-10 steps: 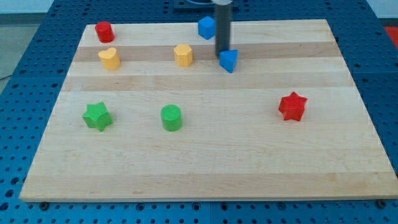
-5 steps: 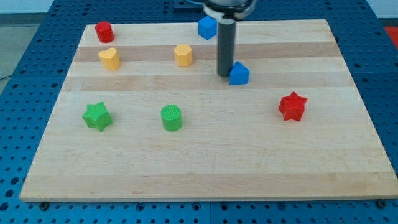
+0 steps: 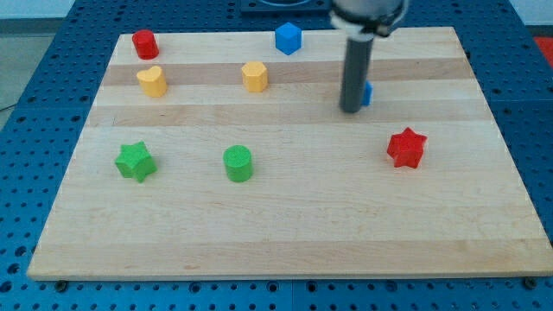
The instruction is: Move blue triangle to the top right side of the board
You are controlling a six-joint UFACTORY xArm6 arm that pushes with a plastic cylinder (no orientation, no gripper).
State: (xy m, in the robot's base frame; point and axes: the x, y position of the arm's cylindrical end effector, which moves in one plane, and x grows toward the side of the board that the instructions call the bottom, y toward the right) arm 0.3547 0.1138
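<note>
Robotics lab bench, by the look of it: pale wooden board (image 3: 285,225) sits on a blue perforated table (image 3: 34,130) w/ a regular grid of holes showing past all the board's edges & corners; small coloured test blocks scattered on the board.

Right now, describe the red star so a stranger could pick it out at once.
Start at the wooden board and look to the view's right half, about midway down. The red star sits there alone, below and right of my tip. The only other red block, a red cylinder, is round and sits in the view's top left corner.
</note>
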